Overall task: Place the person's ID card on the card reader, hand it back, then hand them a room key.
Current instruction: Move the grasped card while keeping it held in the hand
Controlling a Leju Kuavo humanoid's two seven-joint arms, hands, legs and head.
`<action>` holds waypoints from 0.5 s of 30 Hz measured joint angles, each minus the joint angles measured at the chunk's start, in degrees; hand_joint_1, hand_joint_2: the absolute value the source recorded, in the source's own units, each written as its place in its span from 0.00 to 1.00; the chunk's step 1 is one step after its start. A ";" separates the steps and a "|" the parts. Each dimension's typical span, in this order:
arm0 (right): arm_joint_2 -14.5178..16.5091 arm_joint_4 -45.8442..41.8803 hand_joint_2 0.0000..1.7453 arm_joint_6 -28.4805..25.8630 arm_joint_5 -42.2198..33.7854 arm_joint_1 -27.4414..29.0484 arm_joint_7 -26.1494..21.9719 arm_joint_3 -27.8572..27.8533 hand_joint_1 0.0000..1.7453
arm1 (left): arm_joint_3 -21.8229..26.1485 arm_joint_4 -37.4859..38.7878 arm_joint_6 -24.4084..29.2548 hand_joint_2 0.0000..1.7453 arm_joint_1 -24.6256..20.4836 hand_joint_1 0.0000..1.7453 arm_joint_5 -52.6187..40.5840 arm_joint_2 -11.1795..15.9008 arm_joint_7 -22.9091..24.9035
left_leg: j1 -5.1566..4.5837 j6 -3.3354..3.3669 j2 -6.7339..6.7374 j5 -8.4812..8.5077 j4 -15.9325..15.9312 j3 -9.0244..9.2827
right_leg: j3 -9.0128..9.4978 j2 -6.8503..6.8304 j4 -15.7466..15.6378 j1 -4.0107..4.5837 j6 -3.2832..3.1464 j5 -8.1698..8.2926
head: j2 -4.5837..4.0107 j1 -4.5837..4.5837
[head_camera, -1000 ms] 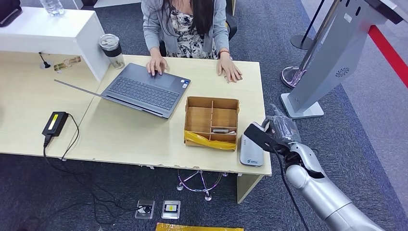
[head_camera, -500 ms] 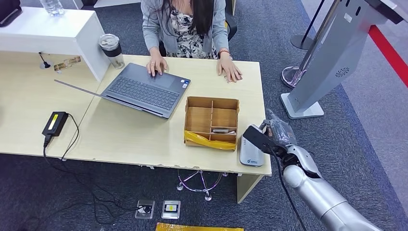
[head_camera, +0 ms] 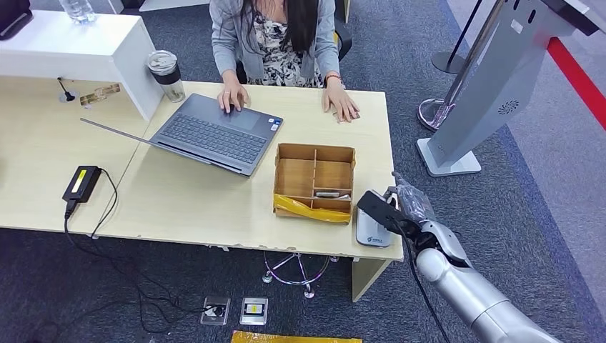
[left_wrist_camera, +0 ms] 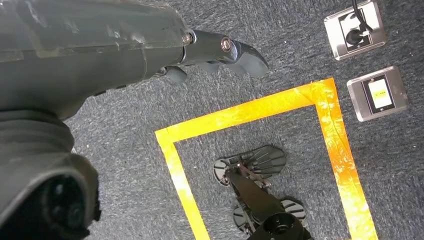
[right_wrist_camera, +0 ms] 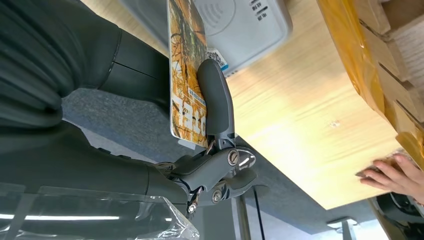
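My right hand pinches a thin card at the desk's near right corner, just above the white card reader. In the right wrist view the card shows an orange printed face, held flat under the thumb, with the card reader close beyond it. The wooden compartment box stands left of the reader with a small item in one slot. My left hand hangs over the carpet holding nothing, fingers loosely extended. A person sits across the desk, both hands on it.
An open laptop lies in front of the person, a tumbler to its left. A black adapter with cable rests on the left desk. A grey kiosk stand rises to the right. Yellow floor tape marks the carpet.
My right hand has moved down and slightly left with the card, bringing it closer over the card reader. The person has not moved.
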 joint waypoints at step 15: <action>-0.78 -8.05 1.00 4.29 0.04 1.80 4.24 0.09 1.00 | 0.00 0.00 -0.09 0.00 0.04 0.00 0.11 -0.01 -0.30 | 0.00 0.00 0.06 0.00 0.00 0.03 | 0.01 0.03 0.00 0.00 0.00 0.00 | 0.00 0.00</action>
